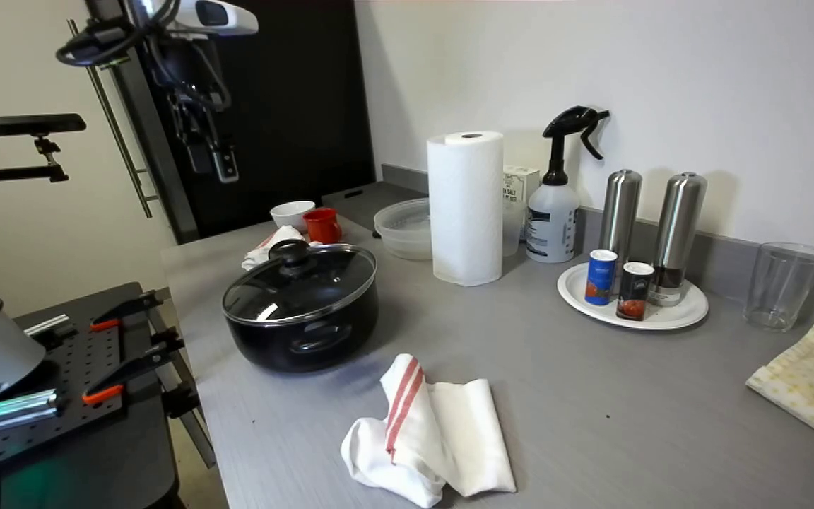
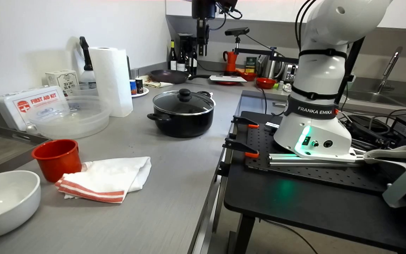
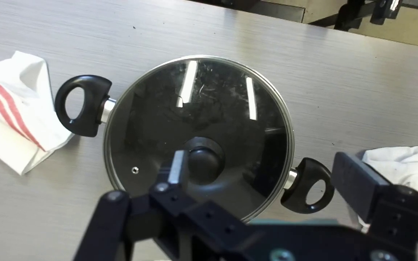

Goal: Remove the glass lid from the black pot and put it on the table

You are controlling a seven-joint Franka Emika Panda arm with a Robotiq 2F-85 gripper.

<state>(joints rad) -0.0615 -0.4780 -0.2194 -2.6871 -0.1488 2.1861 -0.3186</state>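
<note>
The glass lid (image 1: 329, 279) with its dark knob (image 1: 292, 252) lies on the black pot (image 1: 273, 350), which stands on the grey table (image 1: 576, 438). The lid (image 2: 169, 104) and pot (image 2: 189, 125) also show in an exterior view. My gripper (image 1: 210, 161) is well above the pot, apart from it, pointing down; it also shows here (image 2: 202, 49). In the wrist view the jaws (image 3: 267, 172) are wide apart with nothing between them. One finger appears beside the lid knob (image 3: 204, 166), the other beyond the right pot handle (image 3: 307, 186).
A striped towel (image 1: 428, 431) lies beside the pot, another towel (image 2: 108, 176) on its opposite side. A paper-towel roll (image 1: 465, 212), plastic container (image 2: 72, 120), red mug (image 2: 56, 158) and white bowl (image 2: 5, 204) stand around. A white plate (image 1: 576, 290) holds shakers. A glass (image 1: 781, 290) stands near the wall.
</note>
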